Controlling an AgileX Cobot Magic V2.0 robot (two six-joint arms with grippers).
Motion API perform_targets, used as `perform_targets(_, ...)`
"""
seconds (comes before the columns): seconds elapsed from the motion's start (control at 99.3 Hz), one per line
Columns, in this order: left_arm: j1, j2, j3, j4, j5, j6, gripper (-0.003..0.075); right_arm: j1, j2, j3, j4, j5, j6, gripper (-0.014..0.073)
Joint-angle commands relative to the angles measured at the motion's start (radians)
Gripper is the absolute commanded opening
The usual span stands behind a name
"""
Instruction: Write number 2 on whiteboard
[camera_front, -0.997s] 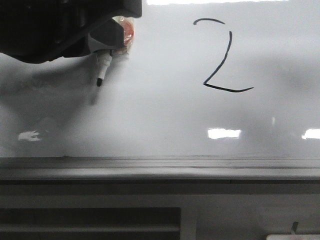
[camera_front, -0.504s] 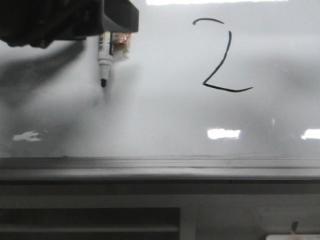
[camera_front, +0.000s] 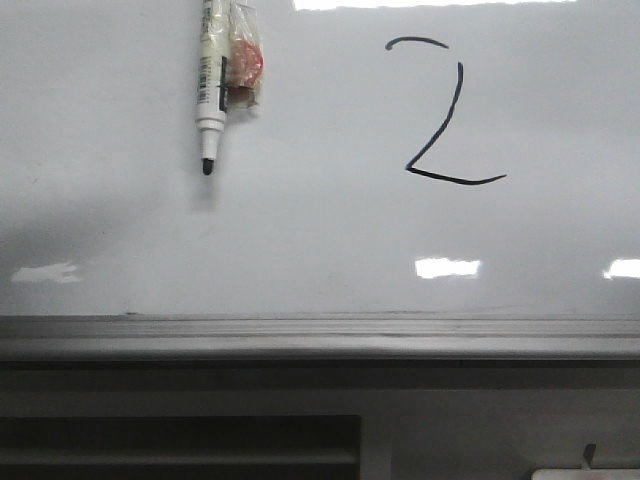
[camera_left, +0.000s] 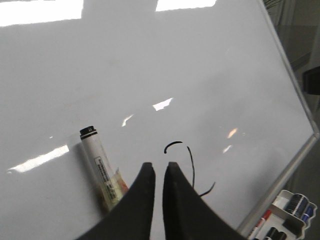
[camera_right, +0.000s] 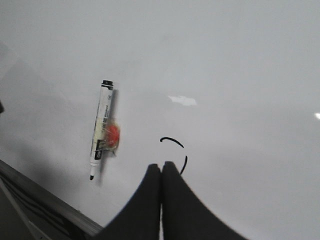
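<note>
The number 2 (camera_front: 447, 120) is drawn in thin black strokes on the upper right of the whiteboard (camera_front: 320, 240). A white marker (camera_front: 211, 90) with a black tip pointing down rests against the board at the upper left, with a red piece under clear tape (camera_front: 246, 65) on its side. No gripper touches it. In the left wrist view, my left gripper (camera_left: 159, 166) is off the board, its jaws a narrow gap apart and empty, with the marker (camera_left: 100, 165) and the number 2 (camera_left: 190, 162) beyond. My right gripper (camera_right: 161, 166) is shut and empty, with the marker (camera_right: 101, 135) beyond.
A grey ledge (camera_front: 320, 335) runs along the board's bottom edge. A white tray with several spare markers (camera_left: 287, 220) sits beyond the board's corner in the left wrist view. Light reflections dot the board.
My left gripper held the marker at the upper left of the board, then let it go and drew out of the front view. The marker stays on the board. The 2 is unchanged.
</note>
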Motion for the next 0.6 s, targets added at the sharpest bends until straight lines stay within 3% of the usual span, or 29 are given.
perform_targets(0.0, -0.003, -0.09, 0.024, 0.018, 0.017, 0.007, -0.002, -0.007, -0.087, 0.057, 0.026, -0.074, -0.016, -0.0068)
perform_targets(0.332, -0.041, -0.451, 0.257, 0.014, 0.018, 0.0, -0.002, -0.007, -0.426, 0.314, 0.041, -0.077, -0.028, -0.0068)
perform_targets(0.594, -0.041, -0.624, 0.315, -0.04, 0.013, 0.0, -0.002, -0.007, -0.419, 0.338, 0.089, -0.113, -0.028, -0.0068)
